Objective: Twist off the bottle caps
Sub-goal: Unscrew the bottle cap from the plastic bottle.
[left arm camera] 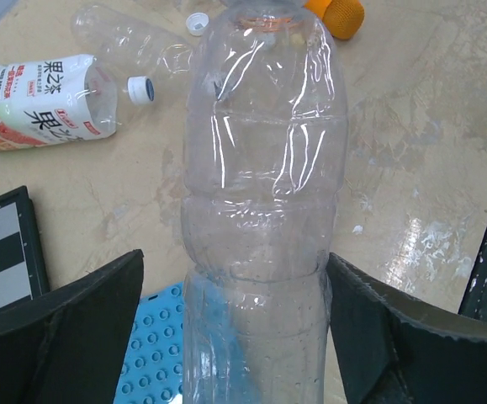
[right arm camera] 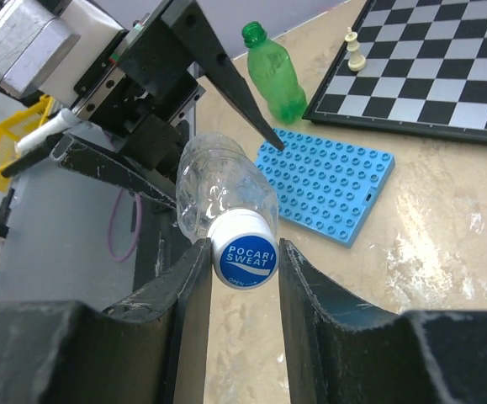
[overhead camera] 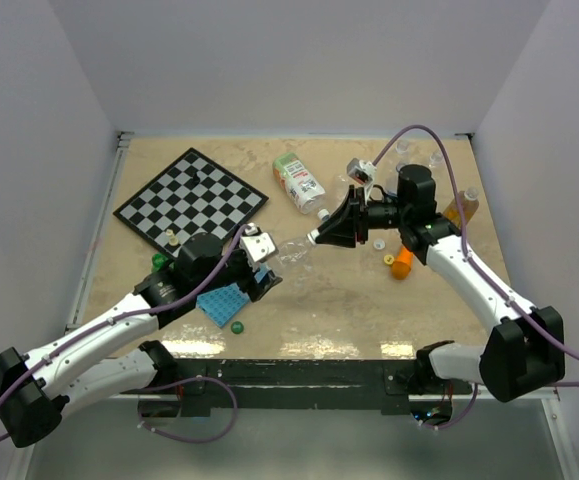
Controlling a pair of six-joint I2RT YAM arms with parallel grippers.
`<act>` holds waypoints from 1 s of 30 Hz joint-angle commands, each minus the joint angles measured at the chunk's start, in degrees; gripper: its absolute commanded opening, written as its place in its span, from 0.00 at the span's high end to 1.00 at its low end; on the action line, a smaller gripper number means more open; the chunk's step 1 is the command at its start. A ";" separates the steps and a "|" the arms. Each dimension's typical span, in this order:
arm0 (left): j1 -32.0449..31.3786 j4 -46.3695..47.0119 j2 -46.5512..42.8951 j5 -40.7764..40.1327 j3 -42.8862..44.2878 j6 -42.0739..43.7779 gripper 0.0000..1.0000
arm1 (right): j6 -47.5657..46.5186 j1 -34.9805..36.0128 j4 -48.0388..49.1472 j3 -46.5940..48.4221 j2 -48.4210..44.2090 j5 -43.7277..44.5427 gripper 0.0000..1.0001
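Observation:
A clear plastic bottle (overhead camera: 294, 252) hangs tilted, cap end higher, above the table between my two grippers. Its white cap with a blue "POCARI SWEAT" top (right arm camera: 245, 261) points into the right wrist view. My right gripper (right arm camera: 245, 244) is shut on this cap, one finger on each side. My left gripper (left arm camera: 235, 257) is open around the bottle's body (left arm camera: 264, 168). The left finger (left arm camera: 100, 295) stands apart from the bottle. The right finger (left arm camera: 369, 311) is at the bottle's wall. In the top view the right gripper (overhead camera: 314, 237) faces the left gripper (overhead camera: 269, 262).
A labelled bottle (overhead camera: 299, 182) lies near the chessboard (overhead camera: 191, 200). A blue studded plate (overhead camera: 224, 303) lies under the left arm, with a green cap (overhead camera: 237, 326) beside it. A capless green bottle (right arm camera: 275, 76), an orange toy (overhead camera: 401, 262), a loose white cap (left arm camera: 197, 23) and an amber bottle (overhead camera: 461, 207) are also there.

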 commanded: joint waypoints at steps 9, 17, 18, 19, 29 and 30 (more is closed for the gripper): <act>2.30 1.29 0.17 6.89 2.10 -2.42 0.03 | -9.38 2.30 -6.24 3.24 -3.05 3.94 1.00; 3.44 1.20 3.25 9.98 2.63 -2.25 0.03 | -12.20 3.97 -7.30 3.42 -3.14 4.99 1.00; 3.44 1.38 3.51 10.50 2.63 -2.16 0.03 | -12.29 4.15 -7.38 3.42 -3.05 5.00 1.00; 3.44 1.64 3.69 10.77 2.54 -2.25 0.03 | -12.29 4.33 -7.47 3.51 -3.05 5.00 1.00; 3.53 4.28 5.89 13.58 2.02 -2.16 0.16 | -13.25 6.00 -8.17 3.77 -2.96 5.43 1.00; 3.53 4.19 6.24 13.84 2.10 -1.98 0.22 | -13.95 6.08 -8.78 4.03 -2.88 5.78 1.00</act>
